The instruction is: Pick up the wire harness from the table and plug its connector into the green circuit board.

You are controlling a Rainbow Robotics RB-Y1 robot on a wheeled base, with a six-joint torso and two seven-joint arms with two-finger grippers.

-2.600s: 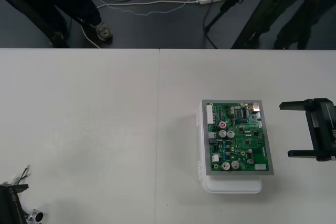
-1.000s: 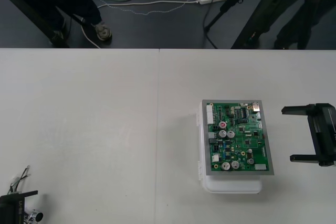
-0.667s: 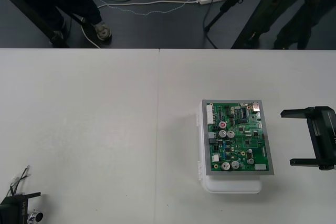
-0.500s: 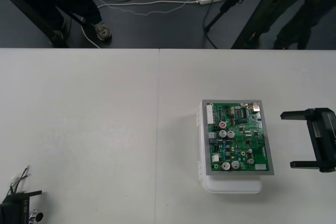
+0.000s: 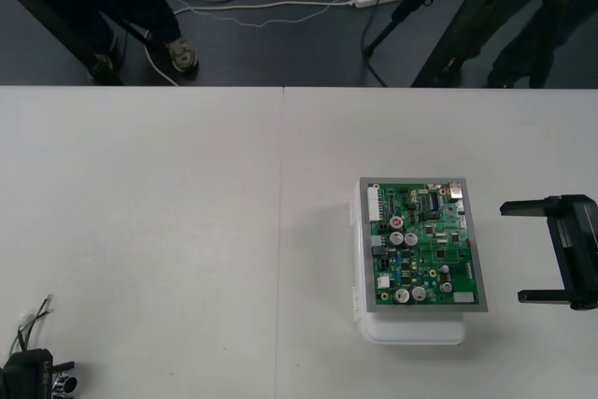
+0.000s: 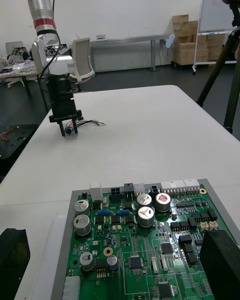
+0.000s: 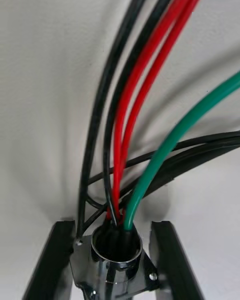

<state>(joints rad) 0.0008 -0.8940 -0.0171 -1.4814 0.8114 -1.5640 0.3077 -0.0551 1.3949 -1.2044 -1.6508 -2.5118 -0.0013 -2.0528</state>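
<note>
Now left hand [image 7: 111,260] clamps harness [image 7: 122,155] at pale table [image 5: 187,231] corner.

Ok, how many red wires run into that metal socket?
2. Both red wires run side by side into the socket, between the black wires and the green wire. The left gripper has its fingers shut on the socket. Others could be hidden behind them.

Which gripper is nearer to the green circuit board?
Right. The right gripper stands open beside the circuit board, on its right; the left gripper, shut on the harness, is at the table's near left corner.
</note>
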